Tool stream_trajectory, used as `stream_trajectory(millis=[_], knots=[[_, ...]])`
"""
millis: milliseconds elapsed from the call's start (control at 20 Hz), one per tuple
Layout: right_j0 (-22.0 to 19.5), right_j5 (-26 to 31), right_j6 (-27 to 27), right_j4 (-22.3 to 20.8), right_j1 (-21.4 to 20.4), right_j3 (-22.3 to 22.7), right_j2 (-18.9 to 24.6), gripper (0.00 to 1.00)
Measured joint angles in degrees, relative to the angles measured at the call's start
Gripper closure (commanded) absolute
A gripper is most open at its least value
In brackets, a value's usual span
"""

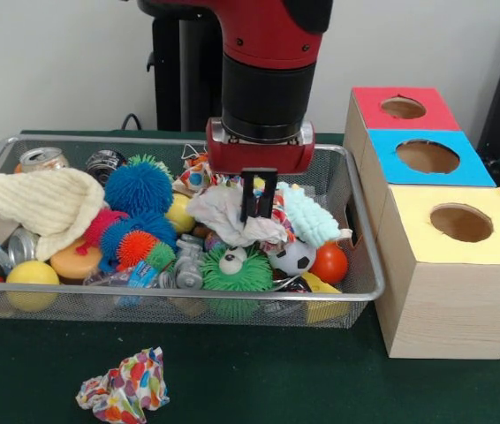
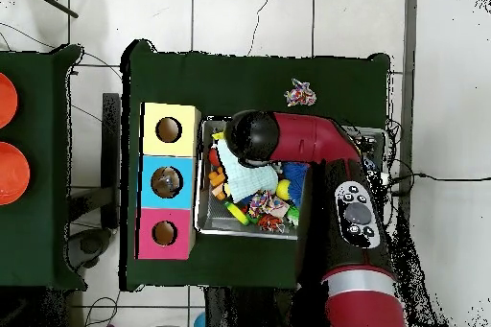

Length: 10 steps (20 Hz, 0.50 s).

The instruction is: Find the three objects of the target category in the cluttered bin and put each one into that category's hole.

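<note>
Gripper [image 1: 258,205] is clenching the white cloth [image 1: 223,212] mid-bin [image 1: 367,238] — lifting straight up is advisable — snagging neighbours looks likely.

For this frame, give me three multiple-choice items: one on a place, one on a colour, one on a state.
1. Where is the crumpled wrapper?
A. In the bin
B. On the table in front of the bin
C. On the boxes

2. What colour is the middle box top?
A. Blue
B. Green
C. Orange

3. What is the tool doing?
A. Hanging over the boxes
B. Drawn back out of view
C. Down in the bin at a white cloth

B: the wrapper lies on the green table, outside the mesh.
A: blue sits between red and yellow.
C: its tips reach the cloth in the pile.
</note>
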Motion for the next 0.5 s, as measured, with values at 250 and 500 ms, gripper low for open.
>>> stream_trajectory(millis=[250, 500], knots=[[-0.5, 0.0, 0.0, 0.0, 0.0, 0.0, -0.3, 1.0], [-0.8, -0.2, 0.0, 0.0, 0.0, 0.0, -0.4, 0.0]])
